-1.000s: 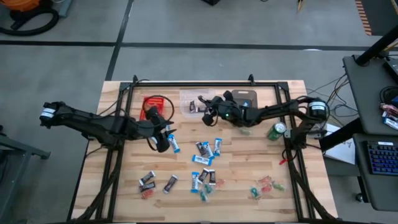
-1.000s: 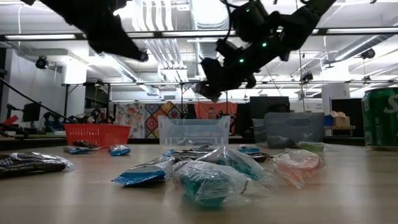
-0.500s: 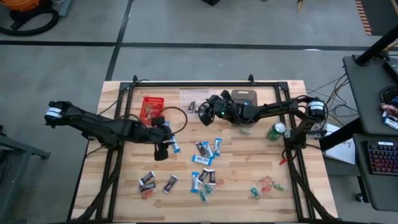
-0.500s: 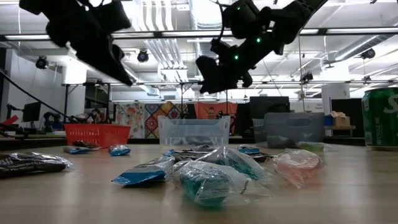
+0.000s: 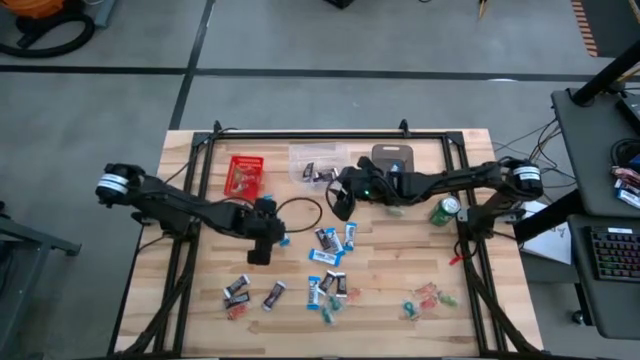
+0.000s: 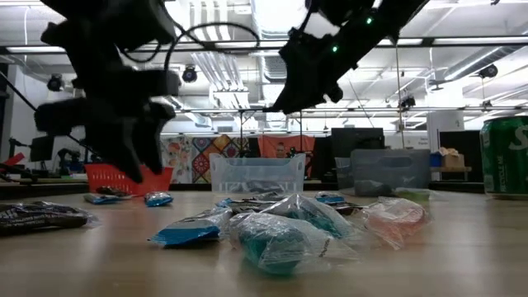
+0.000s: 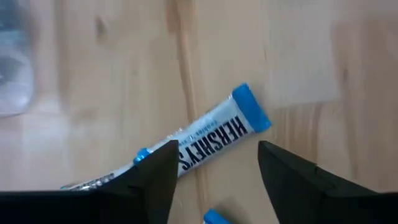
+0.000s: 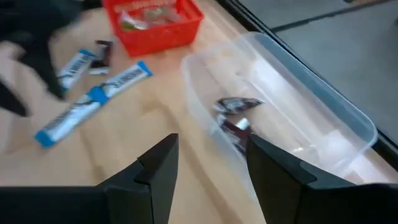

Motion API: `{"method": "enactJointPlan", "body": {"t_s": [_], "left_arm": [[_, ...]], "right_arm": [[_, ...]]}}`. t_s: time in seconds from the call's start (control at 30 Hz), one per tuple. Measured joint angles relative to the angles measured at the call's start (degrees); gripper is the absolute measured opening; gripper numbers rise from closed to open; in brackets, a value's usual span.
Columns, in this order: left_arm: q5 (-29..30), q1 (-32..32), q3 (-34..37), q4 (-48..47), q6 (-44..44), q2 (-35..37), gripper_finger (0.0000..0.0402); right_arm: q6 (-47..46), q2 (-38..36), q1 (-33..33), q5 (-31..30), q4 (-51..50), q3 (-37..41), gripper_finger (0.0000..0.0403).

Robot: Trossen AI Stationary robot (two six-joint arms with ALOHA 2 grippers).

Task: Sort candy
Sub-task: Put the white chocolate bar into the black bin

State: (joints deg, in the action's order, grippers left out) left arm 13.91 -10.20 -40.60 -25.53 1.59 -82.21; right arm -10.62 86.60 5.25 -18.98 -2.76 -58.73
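While both arms worked over the wooden table (image 5: 200,300), the scene read as follows, clock directions taken on the overhead view.

Table: wood-topped, with three bins along its 12 o'clock edge and loose sweets spread from the centre toward 6 o'clock.

Left arm: reached in from 9 o'clock; the left gripper (image 5: 259,246) hung low just left of centre, fingers spread with nothing between them, directly above a blue-and-white bar (image 7: 205,140) lying flat on the wood.

Right arm: came in from 3 o'clock; the right gripper (image 5: 341,203) sat just above centre, fingers apart and empty, beside the clear bin.

Red bin (image 5: 244,174): at about 11 o'clock, with a few small sweets inside.

Clear bin (image 8: 292,99): at 12 o'clock, holding dark-wrapped pieces (image 8: 234,113).

Grey bin (image 5: 394,157): just right of the clear one; contents not discernible.

Green can (image 5: 445,210): upright at about 2 o'clock, apart from the sorting.

Candy (image 5: 330,285): mostly unsorted; blue-and-white and dark bars clustered at centre and toward 6 o'clock, red and green pieces (image 5: 425,298) near 5 o'clock.

Step in hand: judged early in the sort; the left gripper looked poised to pick, the right looked free after the clear bin.

Next move: lowering the left fingers astride the bar's narrow width, then closing; a slanted approach could skid the wrapper aside.
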Motion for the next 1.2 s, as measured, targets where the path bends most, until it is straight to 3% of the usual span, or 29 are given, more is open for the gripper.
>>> {"method": "enactJointPlan", "body": {"t_s": [0.2, 0.5, 0.87, 1.2], "left_arm": [[2.0, 0.2, 0.0, 1.2, 4.5, -5.3, 0.0239], [2.1, 0.5, -0.2, 3.1, 5.2, -8.5, 0.0222], [1.2, 2.1, 0.0, 6.5, 4.8, -8.7, 0.016], [1.6, 2.2, 0.0, 7.8, 3.2, -8.8, 0.0052]], "right_arm": [[-1.4, -1.5, -4.1, 0.0, -3.6, 0.0, 0.0178], [-2.9, -1.4, -9.0, 0.0, -4.2, 0.0, 0.0178], [-3.8, -1.4, -13.3, -0.1, -4.3, 0.0, 0.0178], [-4.8, -1.4, -16.2, -0.1, -4.5, 0.0, 0.0178]]}}
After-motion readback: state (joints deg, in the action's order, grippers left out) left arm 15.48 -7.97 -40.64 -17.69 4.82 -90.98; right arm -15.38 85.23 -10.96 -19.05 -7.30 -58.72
